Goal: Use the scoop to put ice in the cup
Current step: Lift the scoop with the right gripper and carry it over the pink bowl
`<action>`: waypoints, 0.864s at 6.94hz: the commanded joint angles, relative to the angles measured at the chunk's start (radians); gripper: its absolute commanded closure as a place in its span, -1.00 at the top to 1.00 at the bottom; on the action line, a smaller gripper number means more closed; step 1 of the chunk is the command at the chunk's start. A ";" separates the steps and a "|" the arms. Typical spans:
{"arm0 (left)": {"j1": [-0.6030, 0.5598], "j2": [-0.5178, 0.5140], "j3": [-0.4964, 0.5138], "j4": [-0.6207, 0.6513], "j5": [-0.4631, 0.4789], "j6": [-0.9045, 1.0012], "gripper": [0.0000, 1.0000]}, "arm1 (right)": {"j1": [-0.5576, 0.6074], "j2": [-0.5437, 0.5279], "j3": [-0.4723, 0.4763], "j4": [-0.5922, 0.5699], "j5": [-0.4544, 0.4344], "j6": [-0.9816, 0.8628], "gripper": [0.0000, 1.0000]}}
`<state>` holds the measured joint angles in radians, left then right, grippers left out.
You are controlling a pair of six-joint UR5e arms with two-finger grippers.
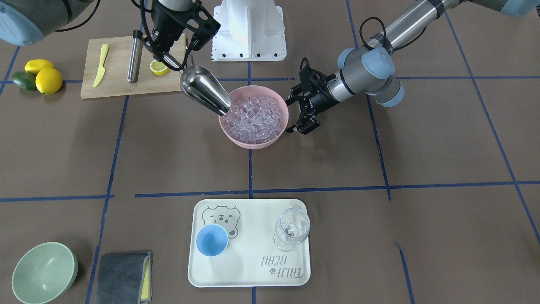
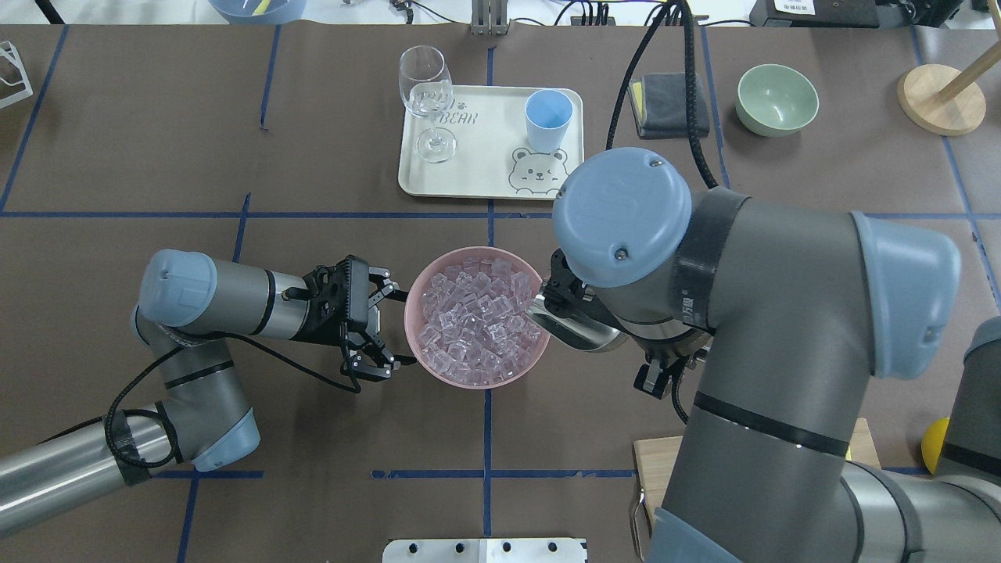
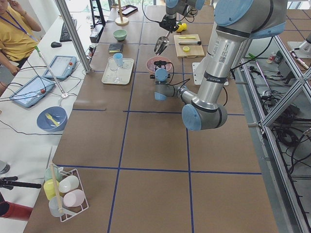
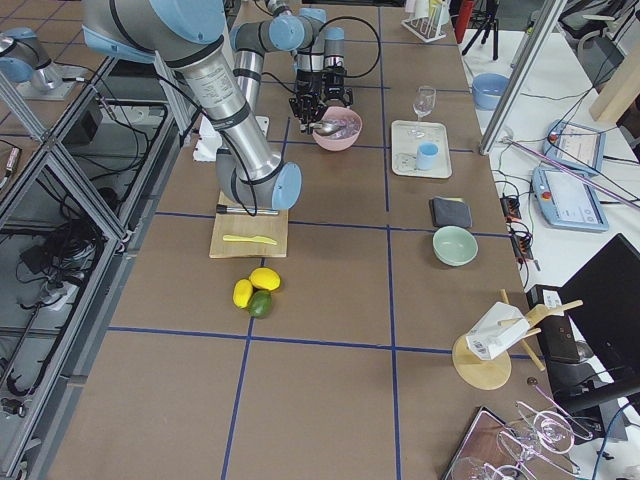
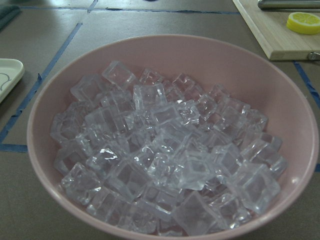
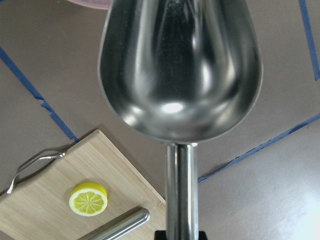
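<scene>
Now the left pincer (image 2: 382, 328) is spread, just beside the pink bowl (image 2: 438, 374) mid-table, ice (image 2: 477, 317) heaped inside. Then the right pincer (image 1: 169, 59) pinches the scoop (image 1: 204, 90), empty, lip above the bowl's rim. Best dig low, lift level, then carry to the cup (image 2: 547, 117) near the table's far edge.

Empty scoop (image 1: 205, 94) tilts mouth-down over ice (image 1: 254, 118) heaped in bowl (image 1: 253, 144); light-blue cup (image 1: 212, 240) upright on tray (image 1: 253, 272).
</scene>
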<state>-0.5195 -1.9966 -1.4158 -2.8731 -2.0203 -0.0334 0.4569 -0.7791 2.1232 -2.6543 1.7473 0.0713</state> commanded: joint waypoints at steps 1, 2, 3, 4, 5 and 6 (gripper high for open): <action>0.001 -0.001 0.000 0.000 0.000 -0.003 1.00 | -0.017 0.088 -0.099 -0.080 -0.009 -0.027 -1.00; 0.001 -0.001 0.000 0.000 0.000 -0.003 1.00 | -0.024 0.127 -0.144 -0.097 -0.008 -0.027 -1.00; 0.001 -0.001 0.000 0.000 0.000 -0.003 1.00 | -0.026 0.162 -0.211 -0.102 -0.009 -0.027 -1.00; 0.001 -0.002 0.000 -0.002 0.000 -0.003 1.00 | -0.026 0.187 -0.253 -0.107 -0.008 -0.027 -1.00; 0.001 -0.002 0.000 -0.002 0.000 -0.003 1.00 | -0.027 0.234 -0.316 -0.140 -0.009 -0.027 -1.00; 0.001 -0.002 0.000 0.000 0.000 -0.003 1.00 | -0.035 0.242 -0.331 -0.151 -0.009 -0.027 -1.00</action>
<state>-0.5185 -1.9985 -1.4159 -2.8742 -2.0202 -0.0368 0.4283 -0.5629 1.8316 -2.7853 1.7384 0.0445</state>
